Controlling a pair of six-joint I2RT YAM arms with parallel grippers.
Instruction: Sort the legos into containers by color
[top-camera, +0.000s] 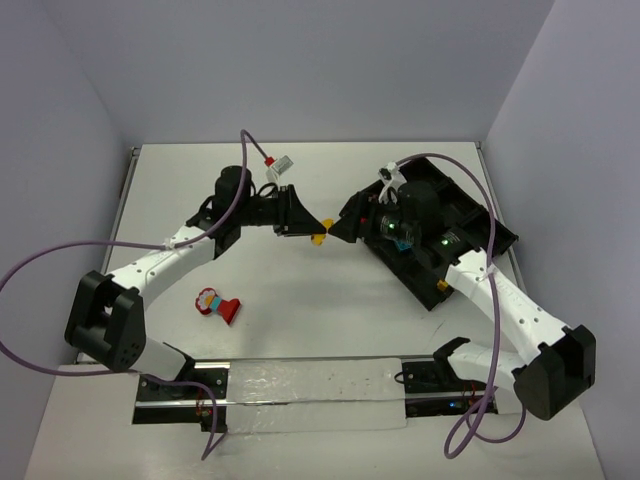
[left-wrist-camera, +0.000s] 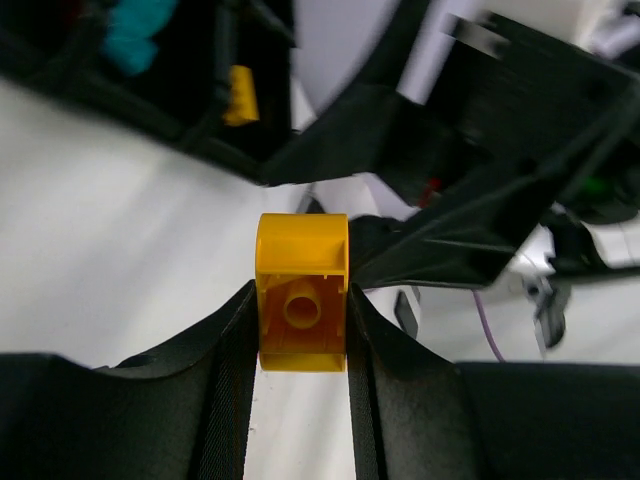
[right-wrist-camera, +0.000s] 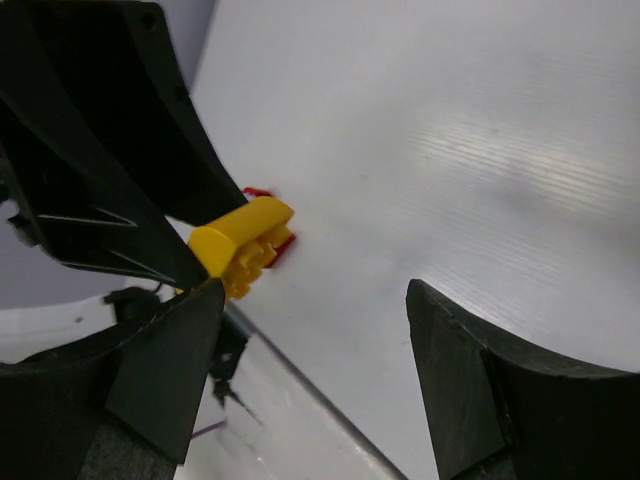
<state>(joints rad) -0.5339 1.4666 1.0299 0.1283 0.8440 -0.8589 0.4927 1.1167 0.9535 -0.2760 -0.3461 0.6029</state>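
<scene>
My left gripper (top-camera: 312, 232) is shut on a yellow lego (left-wrist-camera: 301, 290), held above the table's middle; the brick also shows in the top view (top-camera: 318, 238) and the right wrist view (right-wrist-camera: 241, 243). My right gripper (top-camera: 340, 229) is open and empty, its fingers facing the left gripper just right of the brick. The black divided tray (top-camera: 500, 235) lies at the right under the right arm. One compartment holds a yellow lego (left-wrist-camera: 239, 95), another cyan legos (left-wrist-camera: 137, 30). A clump of red, yellow and cyan legos (top-camera: 217, 305) lies on the table at front left.
White walls enclose the table on three sides. A foil-covered strip (top-camera: 310, 392) runs along the near edge between the arm bases. Purple cables (top-camera: 40, 262) loop off both arms.
</scene>
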